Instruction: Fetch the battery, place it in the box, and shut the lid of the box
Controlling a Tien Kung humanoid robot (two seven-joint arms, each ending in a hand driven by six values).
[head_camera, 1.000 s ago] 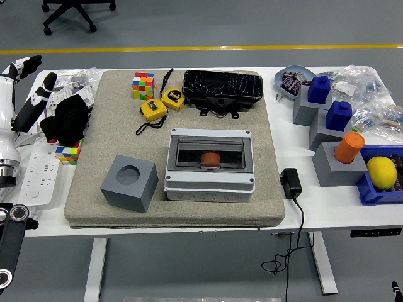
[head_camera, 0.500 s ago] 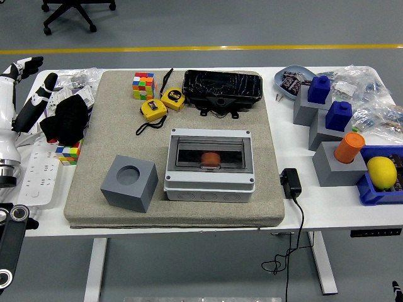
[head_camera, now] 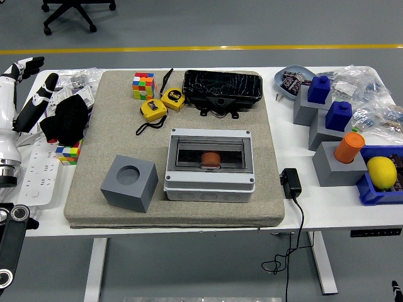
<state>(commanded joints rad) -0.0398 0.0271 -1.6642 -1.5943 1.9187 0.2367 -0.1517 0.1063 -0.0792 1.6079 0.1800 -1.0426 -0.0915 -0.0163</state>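
Nearest, the box (head_camera: 210, 165) sits by the mat's (head_camera: 88, 189) front edge, lid shut, with the orange battery (head_camera: 210, 158) inside under its clear window. Farther back at the table's left edge, the left hand (head_camera: 30, 88) hovers, fingers spread, holding nothing.

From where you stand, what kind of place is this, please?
Probably a robotics lab or workshop in an industrial hall. The grey floor carries a yellow line, an office chair stands beyond the white table, and the table holds practice items such as tape measures and a grey box.
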